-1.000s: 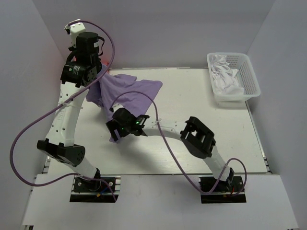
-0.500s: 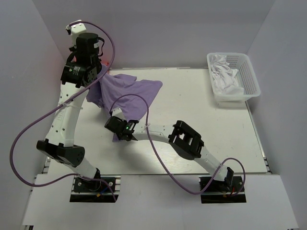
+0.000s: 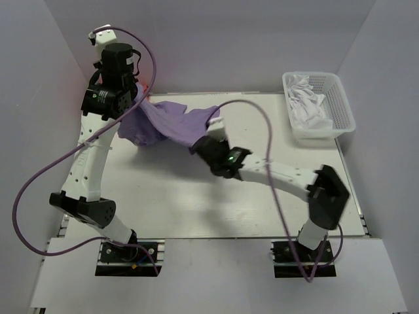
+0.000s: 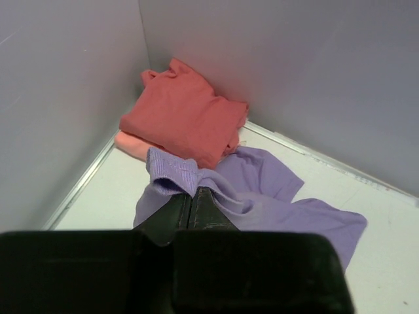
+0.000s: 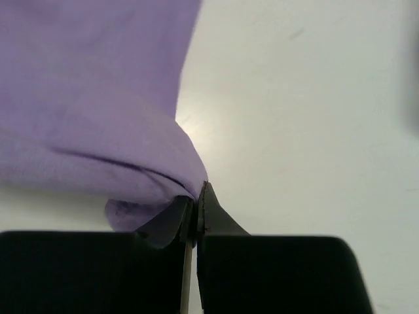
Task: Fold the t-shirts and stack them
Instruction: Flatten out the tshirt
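The lavender t-shirt (image 3: pixel 171 124) hangs stretched between my two grippers over the back left of the table. My left gripper (image 4: pixel 192 193) is shut on its ribbed edge, near the back left corner (image 3: pixel 136 103). My right gripper (image 5: pixel 196 197) is shut on a fold of the same shirt (image 5: pixel 91 85), at the cloth's right end in the top view (image 3: pixel 204 139). In the left wrist view a folded coral-red t-shirt (image 4: pixel 183 114) lies in the corner on top of a salmon-pink one (image 4: pixel 129 144), just beyond the lavender cloth (image 4: pixel 281 203).
A white basket (image 3: pixel 340 98) holding white cloth stands at the back right. Grey walls close in the table at the left, back and right. Purple cables loop over both arms. Bare white tabletop (image 3: pixel 262 209) spreads in front of the shirt.
My right gripper shut on the shirt's near tip and carried it up to the right and farther back, stretching the cloth. The left arm has barely moved.
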`<action>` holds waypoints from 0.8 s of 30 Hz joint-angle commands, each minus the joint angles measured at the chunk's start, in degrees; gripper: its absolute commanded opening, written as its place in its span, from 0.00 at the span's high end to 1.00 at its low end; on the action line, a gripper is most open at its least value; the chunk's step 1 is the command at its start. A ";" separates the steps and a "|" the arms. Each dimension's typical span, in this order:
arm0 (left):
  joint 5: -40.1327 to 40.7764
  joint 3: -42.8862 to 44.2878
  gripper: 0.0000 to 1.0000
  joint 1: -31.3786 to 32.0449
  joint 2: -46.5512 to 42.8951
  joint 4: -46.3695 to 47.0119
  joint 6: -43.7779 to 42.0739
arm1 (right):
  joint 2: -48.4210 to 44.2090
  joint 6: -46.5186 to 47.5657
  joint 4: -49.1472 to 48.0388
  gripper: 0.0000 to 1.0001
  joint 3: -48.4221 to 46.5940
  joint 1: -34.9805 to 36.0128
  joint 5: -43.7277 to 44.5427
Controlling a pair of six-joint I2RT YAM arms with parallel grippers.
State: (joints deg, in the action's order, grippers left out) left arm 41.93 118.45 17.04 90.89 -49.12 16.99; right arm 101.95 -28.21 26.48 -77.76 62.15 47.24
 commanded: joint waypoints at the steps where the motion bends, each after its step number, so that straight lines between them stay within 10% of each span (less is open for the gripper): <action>1: -2.28 3.45 1.00 -0.07 -3.70 1.84 1.10 | -12.11 10.96 -4.85 1.00 2.07 -4.40 13.56; 15: -18.72 10.22 1.00 0.98 -12.74 7.73 2.52 | -36.65 58.76 -25.69 1.00 -11.62 -9.94 8.74; 24: -30.57 8.55 1.00 0.11 -27.32 9.40 4.09 | -42.27 64.77 -20.11 1.00 -27.18 -9.59 -2.61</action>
State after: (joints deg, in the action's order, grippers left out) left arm 18.76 126.72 17.89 67.37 -41.45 20.25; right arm 63.70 32.67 3.66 -100.42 52.53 52.80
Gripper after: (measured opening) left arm 0.026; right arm 0.025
